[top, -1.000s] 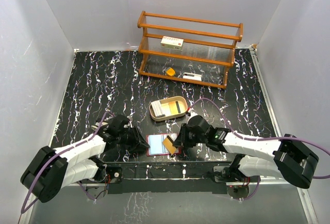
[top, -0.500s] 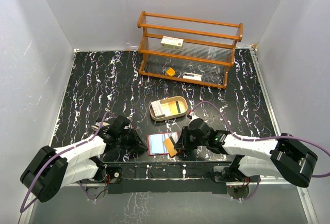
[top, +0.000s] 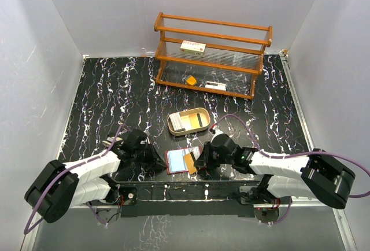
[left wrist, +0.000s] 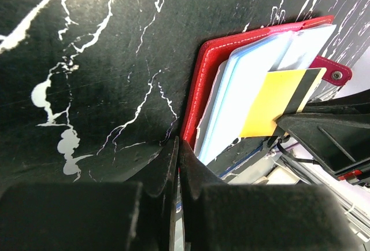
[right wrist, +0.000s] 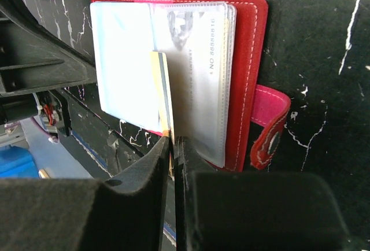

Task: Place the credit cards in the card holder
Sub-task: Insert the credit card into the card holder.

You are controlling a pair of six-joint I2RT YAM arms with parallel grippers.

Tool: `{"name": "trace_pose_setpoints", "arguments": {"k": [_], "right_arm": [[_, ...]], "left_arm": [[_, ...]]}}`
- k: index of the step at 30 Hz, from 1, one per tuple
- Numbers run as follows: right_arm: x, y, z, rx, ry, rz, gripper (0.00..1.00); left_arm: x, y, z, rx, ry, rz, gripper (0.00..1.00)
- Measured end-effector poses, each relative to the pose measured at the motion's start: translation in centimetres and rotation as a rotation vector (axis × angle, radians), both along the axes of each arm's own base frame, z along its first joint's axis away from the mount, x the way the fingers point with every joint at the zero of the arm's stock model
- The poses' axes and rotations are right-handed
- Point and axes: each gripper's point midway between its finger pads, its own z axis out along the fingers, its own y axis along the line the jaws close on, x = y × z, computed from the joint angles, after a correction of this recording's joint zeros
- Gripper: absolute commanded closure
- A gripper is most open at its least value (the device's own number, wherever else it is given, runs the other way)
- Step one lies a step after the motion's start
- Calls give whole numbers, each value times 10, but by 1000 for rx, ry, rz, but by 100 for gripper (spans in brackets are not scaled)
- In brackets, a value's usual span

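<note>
The card holder (top: 169, 161) (left wrist: 199, 83) (right wrist: 248, 60) lies open near the table's front edge, red with clear pockets facing up. A yellow card (top: 189, 162) (left wrist: 277, 100) (right wrist: 160, 89) with a dark stripe stands edge-on between the pocket leaves. My right gripper (top: 200, 162) (right wrist: 172, 140) is shut on its near end. My left gripper (top: 160, 161) (left wrist: 178, 142) is shut on the holder's left edge. Its tips rest at the holder's left corner. More credit cards (top: 188, 122) lie in the tan oval tray (top: 171, 125) behind.
A wooden rack (top: 211, 54) stands at the back with a white box (top: 193, 46) on its upper shelf and an orange wedge (top: 190, 80) below. The holder's pink snap strap (right wrist: 269, 126) sticks out to the right. The table's front edge is just in front of the holder.
My left gripper has closed at the holder's left edge. My right gripper has brought the yellow card lower and leftward onto the pockets. The holder has turned slightly.
</note>
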Motion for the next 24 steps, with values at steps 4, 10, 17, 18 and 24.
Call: {"name": "trace_pose_setpoints", "arguments": {"k": [4,10,17,18,24], "right_arm": [[1,1,1,5,-6,-2,94],[3,3,4,5,-14,2,95],[7,5,9,-13,-28,10,95],[8,5,11,-16,-33,10,95],[9,6,10,-26,-42,27,94]], "left_arm": [[0,-2,0,-6,0,-9,100],[0,-2,0,-1,-4,-19,100],[-1,-2,0,21,-6,-42,100],[-1,-2,0,24,-8,-45,100],[-1,-1,0,36,-17,-55,100]]}}
